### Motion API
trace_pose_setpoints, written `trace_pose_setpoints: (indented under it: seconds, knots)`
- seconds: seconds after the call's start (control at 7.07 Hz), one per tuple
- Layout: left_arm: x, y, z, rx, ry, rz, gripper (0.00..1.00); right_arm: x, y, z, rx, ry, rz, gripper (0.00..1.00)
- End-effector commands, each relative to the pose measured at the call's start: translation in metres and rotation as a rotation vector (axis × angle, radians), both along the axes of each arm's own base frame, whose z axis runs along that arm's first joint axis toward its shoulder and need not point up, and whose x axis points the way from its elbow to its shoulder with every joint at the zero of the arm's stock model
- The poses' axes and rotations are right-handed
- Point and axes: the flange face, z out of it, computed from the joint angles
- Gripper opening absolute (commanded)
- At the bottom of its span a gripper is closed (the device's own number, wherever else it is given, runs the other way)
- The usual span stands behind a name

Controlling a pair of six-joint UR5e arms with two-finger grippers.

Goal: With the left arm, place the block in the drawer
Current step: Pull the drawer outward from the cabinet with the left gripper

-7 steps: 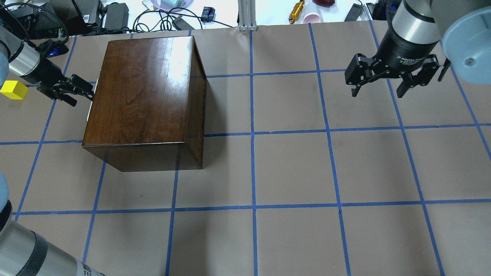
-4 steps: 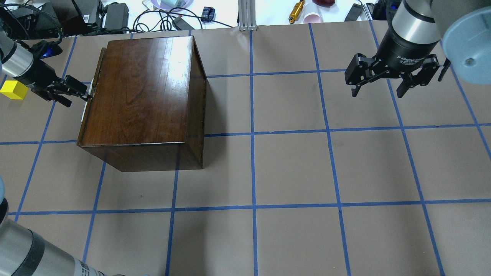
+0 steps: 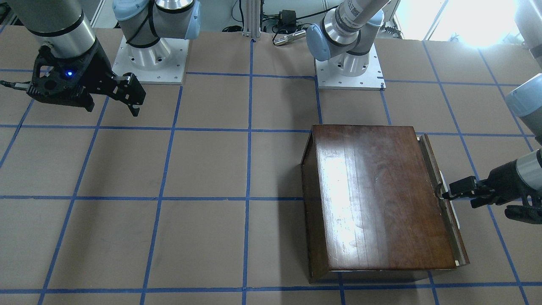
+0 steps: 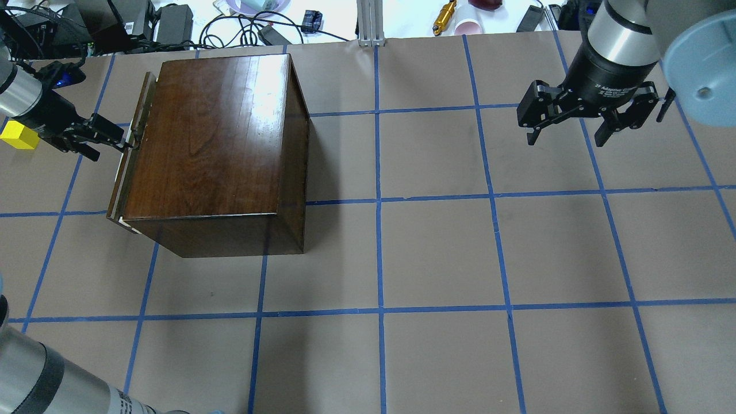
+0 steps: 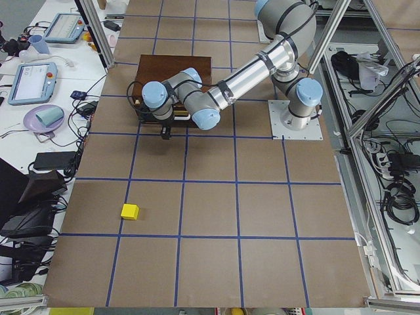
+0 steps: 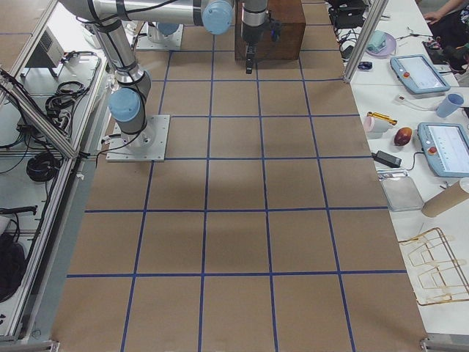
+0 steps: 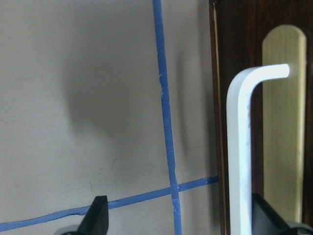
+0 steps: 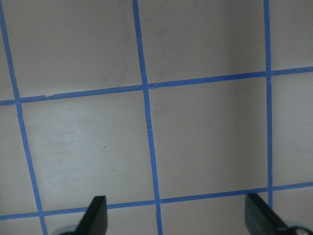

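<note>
Jaws of left arm [image 4: 26,100] spread, one finger [image 7: 266,215] against drawer [image 3: 455,239] handle [image 7: 239,147]; right jaws spread.

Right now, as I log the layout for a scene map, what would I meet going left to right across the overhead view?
Small bright yellow cube → left arm's black two-finger gripper → dark brown front panel of the slightly open drawer → glossy dark-brown wooden box → right arm's black two-finger gripper.

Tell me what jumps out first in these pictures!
A big glossy dark-brown wooden box sits on the blue-gridded table, its drawer front poking slightly out. The left arm's black gripper is at the drawer's white handle, and a small bright yellow cube lies farther left.
</note>
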Motion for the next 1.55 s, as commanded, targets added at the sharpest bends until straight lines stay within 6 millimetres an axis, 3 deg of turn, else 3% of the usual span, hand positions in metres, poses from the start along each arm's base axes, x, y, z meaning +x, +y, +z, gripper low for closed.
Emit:
trace_pose_setpoints:
  seconds: [0.0, 0.28, 1.41]
  knots:
    - [0.004, 0.001, 0.000, 0.007, -0.019, -0.001, 1.00, 0.000, 0.000, 0.000, 0.000, -0.001, 0.000, 1.00]
    - [0.017, 0.006, 0.001, 0.009, -0.025, 0.018, 1.00, 0.000, 0.000, 0.000, 0.000, -0.001, 0.000, 1.00]
    - [0.027, 0.005, 0.006, -0.003, -0.118, 0.011, 1.00, 0.000, 0.000, 0.000, 0.000, -0.001, 0.000, 1.00]
